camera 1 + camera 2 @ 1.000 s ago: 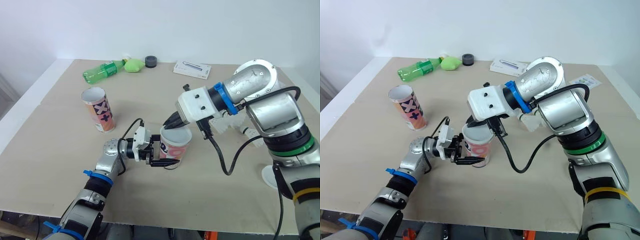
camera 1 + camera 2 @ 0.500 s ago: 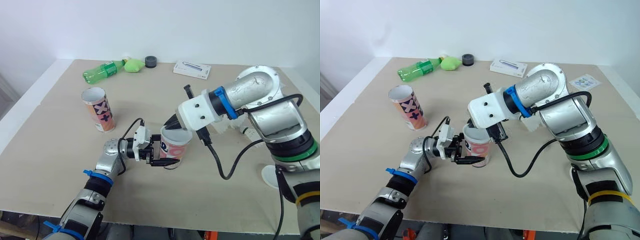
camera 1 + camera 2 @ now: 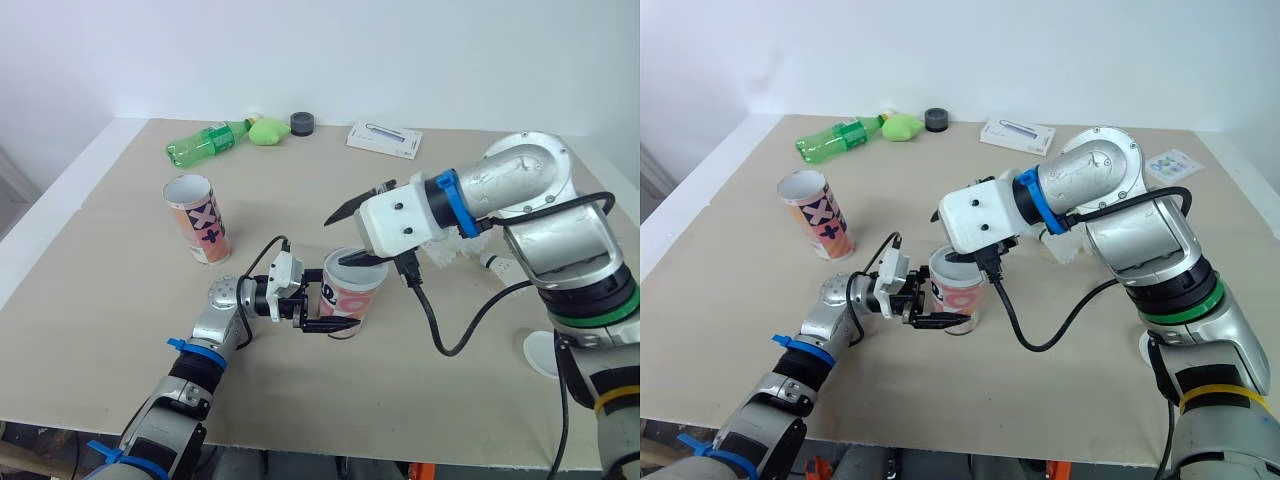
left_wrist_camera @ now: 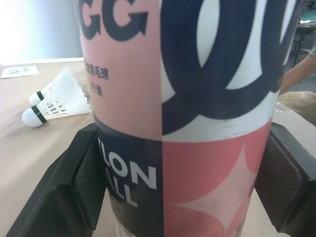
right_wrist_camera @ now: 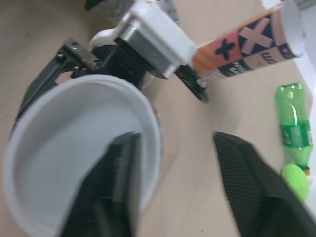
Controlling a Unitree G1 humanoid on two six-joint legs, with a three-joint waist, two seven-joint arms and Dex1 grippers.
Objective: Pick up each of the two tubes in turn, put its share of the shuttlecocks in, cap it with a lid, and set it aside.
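Observation:
A pink and black tube (image 3: 350,297) stands upright at the table's middle, mouth up. My left gripper (image 3: 326,309) is shut on its lower part, one finger on each side (image 4: 74,182). My right gripper (image 3: 340,240) hovers open over the tube's mouth. One finger (image 5: 118,187) is low over the white rim (image 5: 148,128) and the other (image 5: 252,187) is outside, raised. A white lid covers the tube's mouth. A second tube (image 3: 200,218), orange with black crosses, stands open to the left. White shuttlecocks (image 4: 54,98) lie behind my right arm.
A white lid (image 3: 545,352) lies at the right edge. At the back are a green bottle (image 3: 210,140), a green lump (image 3: 268,130), a black cap (image 3: 302,123) and a white box (image 3: 385,138).
My right gripper was shut at the tube's mouth and has sprung open, one finger swinging up. The left gripper and the tube have stayed put.

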